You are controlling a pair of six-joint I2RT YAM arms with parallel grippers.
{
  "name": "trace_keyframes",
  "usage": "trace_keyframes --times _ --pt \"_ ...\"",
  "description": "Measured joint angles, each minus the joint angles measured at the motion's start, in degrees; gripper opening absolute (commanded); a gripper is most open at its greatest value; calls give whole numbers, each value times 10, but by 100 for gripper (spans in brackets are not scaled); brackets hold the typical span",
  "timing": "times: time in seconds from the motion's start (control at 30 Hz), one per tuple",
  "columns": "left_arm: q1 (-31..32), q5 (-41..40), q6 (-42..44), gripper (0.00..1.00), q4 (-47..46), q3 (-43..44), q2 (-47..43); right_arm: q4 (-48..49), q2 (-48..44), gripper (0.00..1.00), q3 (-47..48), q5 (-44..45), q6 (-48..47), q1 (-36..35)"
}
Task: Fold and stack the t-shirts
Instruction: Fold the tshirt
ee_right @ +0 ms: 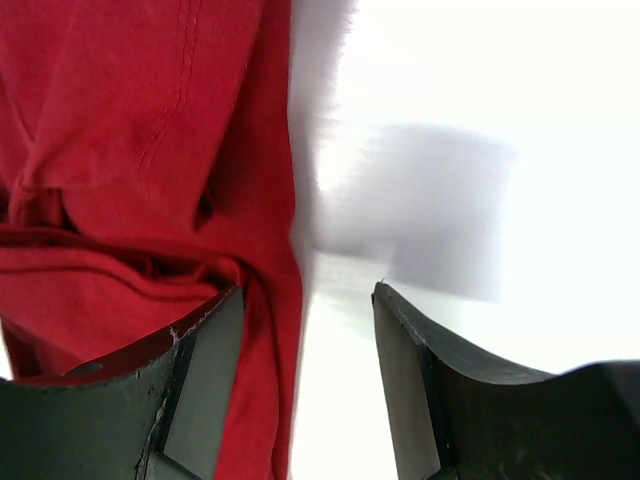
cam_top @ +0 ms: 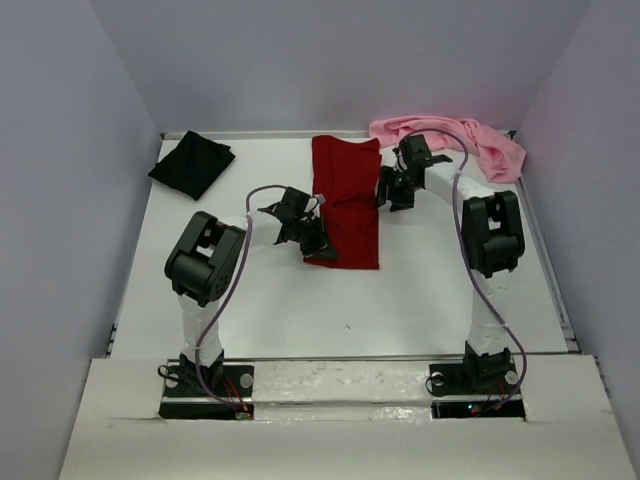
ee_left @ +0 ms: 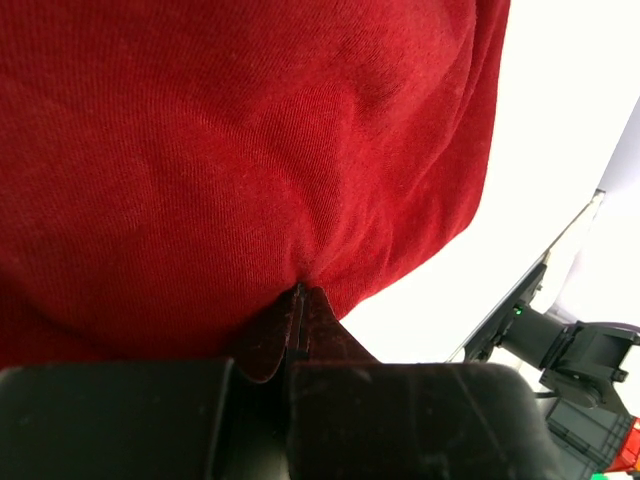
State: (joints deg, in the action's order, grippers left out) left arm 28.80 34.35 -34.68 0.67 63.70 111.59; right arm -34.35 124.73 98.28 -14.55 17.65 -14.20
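Observation:
The dark red t-shirt (cam_top: 347, 198) lies folded into a long strip in the middle of the table. My left gripper (cam_top: 318, 240) is shut on its near left edge; in the left wrist view the red cloth (ee_left: 250, 150) is pinched between the closed fingertips (ee_left: 298, 295). My right gripper (cam_top: 388, 192) is open at the shirt's right edge; in the right wrist view the red edge (ee_right: 150, 150) lies between the spread fingers (ee_right: 400, 340). The black t-shirt (cam_top: 192, 163) lies folded at the far left. The light pink t-shirt (cam_top: 465, 140) lies crumpled at the far right.
The white table (cam_top: 420, 290) is walled by grey panels on the left, back and right. A raised rail runs along its right edge (cam_top: 545, 270). The right arm's base shows in the left wrist view (ee_left: 560, 350).

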Motion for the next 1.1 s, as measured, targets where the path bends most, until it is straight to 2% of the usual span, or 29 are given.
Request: trace_keyframes --times 0.3,0.37,0.4,0.43,0.47,0.53,0.57,0.6,0.9,1.1 --pt "1 -16 13 2 44 22 1 1 -89 58 -56 -14 6 4" --pt "1 -21 15 18 53 26 1 3 -103 58 -69 -27 14 4" --pt "1 -25 16 33 57 28 1 2 -109 58 -76 -34 17 4" --pt "1 -33 19 39 63 29 0 3 -116 58 -85 -40 20 4" --pt "1 -35 19 54 66 30 0 3 -120 57 -92 -45 23 4" --pt "1 -32 18 74 71 36 -5 5 -129 57 -110 -58 30 4" --pt "2 -36 23 93 74 41 -10 5 -133 57 -123 -64 32 4" --pt "3 -38 30 99 76 45 -15 5 -135 57 -130 -68 33 4" --pt "4 -60 39 99 94 54 -32 5 -146 57 -179 -88 40 4" --pt "3 -83 57 99 147 73 -67 29 -189 56 -243 -115 60 4"
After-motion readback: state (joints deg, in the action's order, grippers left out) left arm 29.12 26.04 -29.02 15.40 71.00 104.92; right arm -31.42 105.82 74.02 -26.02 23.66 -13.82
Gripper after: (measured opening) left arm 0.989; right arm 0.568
